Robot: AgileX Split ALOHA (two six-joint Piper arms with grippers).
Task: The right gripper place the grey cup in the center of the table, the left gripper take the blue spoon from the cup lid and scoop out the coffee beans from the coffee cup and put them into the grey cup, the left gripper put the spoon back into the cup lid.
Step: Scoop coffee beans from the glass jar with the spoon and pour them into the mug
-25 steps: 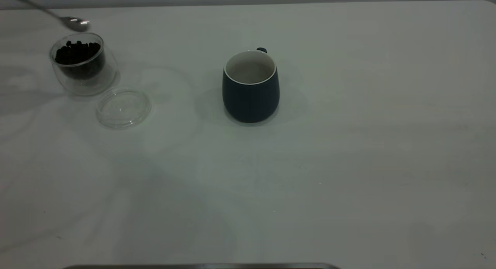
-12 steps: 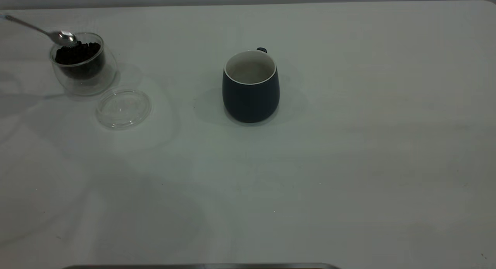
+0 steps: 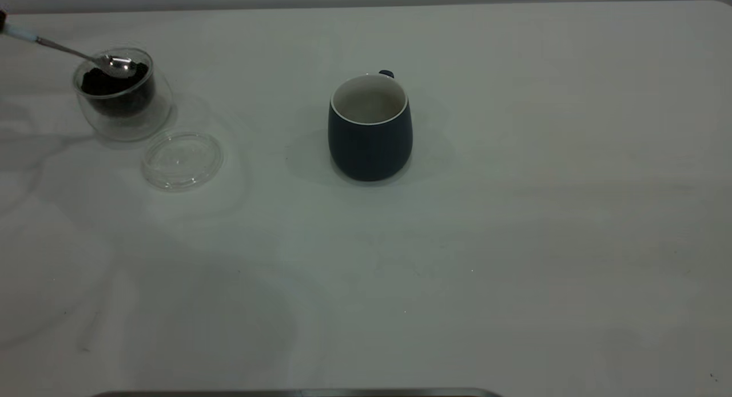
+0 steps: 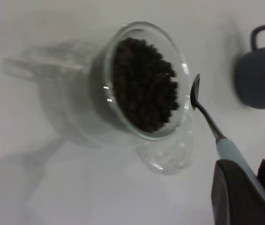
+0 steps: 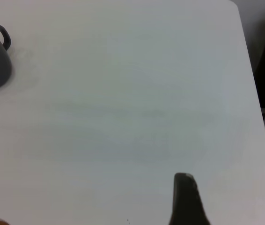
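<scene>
— So what are the fingers doing?

— Left gripper (image 4: 247, 190): dark fingers (image 4: 231, 197) clamped on the pale handle of the blue spoon (image 4: 207, 117). Its metal bowl sits at the rim of the coffee cup (image 3: 123, 94), over the coffee beans (image 4: 144, 84), at ten o'clock on the table (image 3: 514, 242). Right gripper (image 5: 185, 199) is idle above bare tabletop; its fingers are part open.

— Which step?

— Scooping, I judge. Next the bowl must dip under the beans, lift level, and travel to the grey cup (image 3: 370, 128) at centre.

— Anything in the way?

— Only the cup lid (image 3: 182, 159), beside the glass at its five o'clock; the path looks open.
</scene>
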